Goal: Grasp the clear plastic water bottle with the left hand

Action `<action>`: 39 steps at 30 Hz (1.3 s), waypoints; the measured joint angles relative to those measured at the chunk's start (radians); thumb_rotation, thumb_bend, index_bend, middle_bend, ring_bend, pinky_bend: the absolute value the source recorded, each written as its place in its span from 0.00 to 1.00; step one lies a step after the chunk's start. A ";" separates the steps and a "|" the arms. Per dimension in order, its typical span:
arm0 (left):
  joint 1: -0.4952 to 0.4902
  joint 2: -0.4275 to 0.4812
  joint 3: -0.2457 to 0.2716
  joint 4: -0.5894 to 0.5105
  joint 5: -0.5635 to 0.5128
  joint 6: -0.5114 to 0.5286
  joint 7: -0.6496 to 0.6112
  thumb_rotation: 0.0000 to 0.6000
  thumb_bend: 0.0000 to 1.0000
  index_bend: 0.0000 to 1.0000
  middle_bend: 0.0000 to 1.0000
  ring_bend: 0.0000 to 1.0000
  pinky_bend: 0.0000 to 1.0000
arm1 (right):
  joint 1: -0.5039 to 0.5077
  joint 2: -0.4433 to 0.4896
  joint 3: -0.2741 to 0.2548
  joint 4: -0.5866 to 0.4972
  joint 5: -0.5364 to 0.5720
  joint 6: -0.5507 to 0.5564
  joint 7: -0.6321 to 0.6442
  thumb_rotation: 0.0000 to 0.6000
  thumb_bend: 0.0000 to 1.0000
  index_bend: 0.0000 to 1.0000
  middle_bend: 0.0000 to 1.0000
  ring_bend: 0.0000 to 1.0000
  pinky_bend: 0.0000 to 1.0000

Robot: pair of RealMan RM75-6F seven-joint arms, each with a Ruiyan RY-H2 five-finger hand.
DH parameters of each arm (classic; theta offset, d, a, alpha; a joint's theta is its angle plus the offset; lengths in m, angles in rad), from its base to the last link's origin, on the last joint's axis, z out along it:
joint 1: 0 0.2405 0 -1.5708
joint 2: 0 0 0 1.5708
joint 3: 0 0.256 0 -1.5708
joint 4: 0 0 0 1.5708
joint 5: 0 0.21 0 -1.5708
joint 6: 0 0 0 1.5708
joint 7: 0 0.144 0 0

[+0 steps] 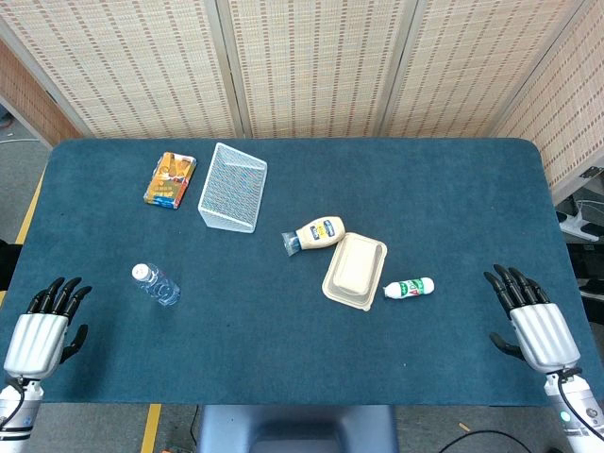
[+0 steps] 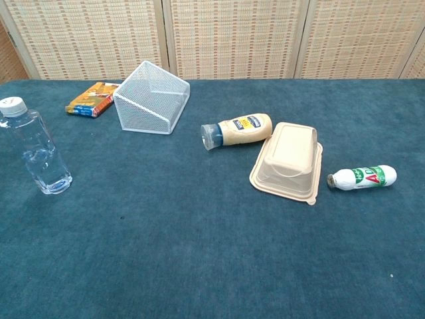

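The clear plastic water bottle [image 1: 156, 285] stands upright at the left of the frame, free on all sides, so I can approach directly. My left hand [image 1: 42, 330] waits at lower left with fingers spread, holding nothing; the right hand [image 1: 530, 316] rests likewise at lower right

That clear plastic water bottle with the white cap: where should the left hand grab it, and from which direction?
Probably around the middle of the body, below the cap. The clear plastic water bottle stands upright, so a sideways wrap suits it better than a top-down grab. The left hand lies open at the table's near-left edge, so approaching from that side looks clearest; nothing stands between them.
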 measured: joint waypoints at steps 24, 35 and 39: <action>-0.031 -0.026 -0.032 -0.003 -0.163 -0.166 0.000 1.00 0.40 0.04 0.07 0.06 0.22 | -0.029 0.093 -0.017 0.019 -0.106 0.089 0.271 1.00 0.12 0.00 0.00 0.00 0.16; -0.094 -0.071 -0.085 -0.041 -0.261 -0.302 -0.119 1.00 0.40 0.00 0.01 0.01 0.15 | -0.020 0.117 -0.014 -0.009 -0.088 0.042 0.288 1.00 0.12 0.00 0.00 0.00 0.17; -0.125 -0.103 -0.102 -0.045 -0.289 -0.365 -0.195 1.00 0.40 0.00 0.00 0.00 0.15 | -0.017 0.118 -0.015 -0.011 -0.089 0.030 0.285 1.00 0.12 0.00 0.00 0.00 0.17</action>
